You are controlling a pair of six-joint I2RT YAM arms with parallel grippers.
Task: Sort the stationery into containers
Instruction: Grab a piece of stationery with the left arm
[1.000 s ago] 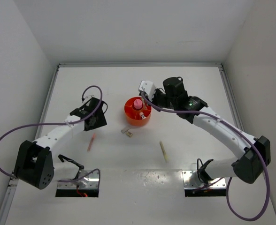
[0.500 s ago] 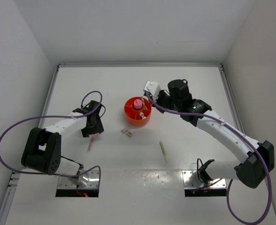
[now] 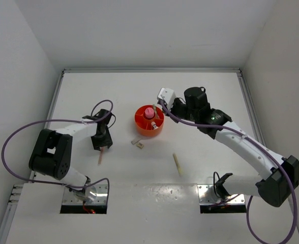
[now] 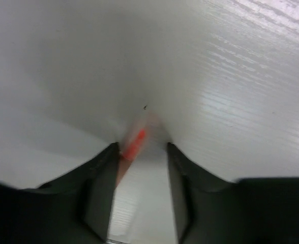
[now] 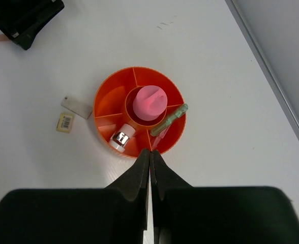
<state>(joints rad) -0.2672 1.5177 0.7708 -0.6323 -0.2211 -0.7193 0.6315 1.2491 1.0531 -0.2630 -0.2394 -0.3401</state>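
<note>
A thin pink-orange pen lies on the white table at the left. My left gripper is lowered over its far end. The fingers stand apart on either side, and the pen lies close against the left finger. The round orange organiser holds a pink cylinder in its centre well, a mint green stick and a small white and silver cylinder in the outer compartments. My right gripper hangs shut and empty above the organiser's rim.
Two small beige blocks lie on the table just left of the organiser. A pale yellow stick lies nearer the arm bases, right of centre. Raised rails edge the table on the left and right.
My left gripper has swung toward the near side and come down over the pen, its jaws narrowing. The right arm has shifted a little to the right.
</note>
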